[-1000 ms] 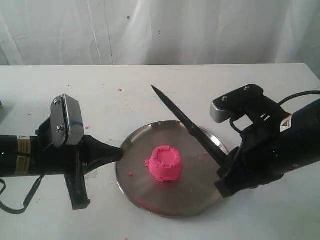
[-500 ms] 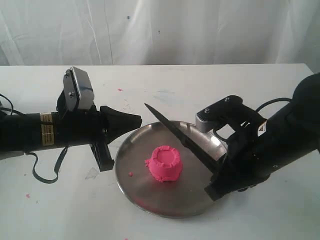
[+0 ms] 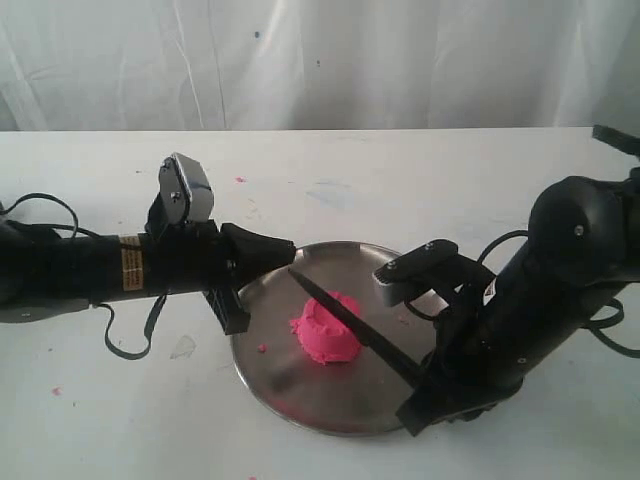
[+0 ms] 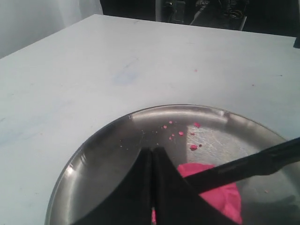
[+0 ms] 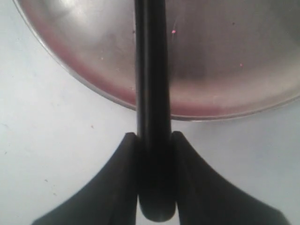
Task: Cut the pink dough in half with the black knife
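Where white curtain backs white table (image 3: 420, 170), right hand (image 5: 154, 140) clenching black knife (image 3: 345, 320), left hand (image 4: 153, 187) closed empty.

Left hand (image 4: 153, 187) pressed closed above steel plate (image 4: 103, 140), black knife (image 4: 243, 165) lying across pink dough (image 4: 220, 194), pink crumbs (image 4: 183, 134) beyond, white table (image 4: 93, 61)

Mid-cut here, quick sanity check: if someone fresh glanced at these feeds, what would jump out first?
The bright pink dough sits near the middle of the steel plate, with the black knife slanting across its top. The right gripper clamps the knife's handle just off the plate's rim. The left gripper, fingers together, points in over the plate's far-left edge, close to the dough.
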`<action>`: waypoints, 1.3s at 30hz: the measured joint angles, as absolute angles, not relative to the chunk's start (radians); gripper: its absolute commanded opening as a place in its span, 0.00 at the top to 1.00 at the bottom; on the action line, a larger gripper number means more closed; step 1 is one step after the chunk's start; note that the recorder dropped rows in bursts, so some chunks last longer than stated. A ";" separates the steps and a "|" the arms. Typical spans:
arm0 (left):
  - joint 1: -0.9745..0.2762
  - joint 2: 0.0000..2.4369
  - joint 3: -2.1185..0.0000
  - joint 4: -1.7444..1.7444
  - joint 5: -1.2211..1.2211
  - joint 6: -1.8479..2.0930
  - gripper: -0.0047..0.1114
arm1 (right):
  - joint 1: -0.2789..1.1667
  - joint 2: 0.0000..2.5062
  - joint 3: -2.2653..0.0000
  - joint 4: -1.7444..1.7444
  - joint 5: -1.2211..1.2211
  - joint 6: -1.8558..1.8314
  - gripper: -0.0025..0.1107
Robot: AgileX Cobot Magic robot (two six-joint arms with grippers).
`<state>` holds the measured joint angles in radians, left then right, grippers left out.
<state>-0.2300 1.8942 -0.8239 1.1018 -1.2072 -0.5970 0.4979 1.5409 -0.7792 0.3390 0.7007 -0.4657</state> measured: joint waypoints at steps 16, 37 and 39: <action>-0.296 2.030 -0.986 1.122 -1.211 -0.621 0.96 | 0.498 1.542 -0.779 0.331 0.686 -0.437 0.98; -0.296 2.069 -0.987 1.104 -1.119 -0.621 0.96 | 0.498 1.542 -0.779 0.331 0.676 -0.427 0.98; -0.296 2.069 -0.987 1.104 -1.106 -0.621 0.96 | 0.498 1.542 -0.779 0.331 0.674 -0.427 0.98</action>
<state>-0.2964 2.0692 -0.9865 1.1042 -1.1057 -0.6208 0.4979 1.5425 -0.7792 0.3314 0.6736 -0.4270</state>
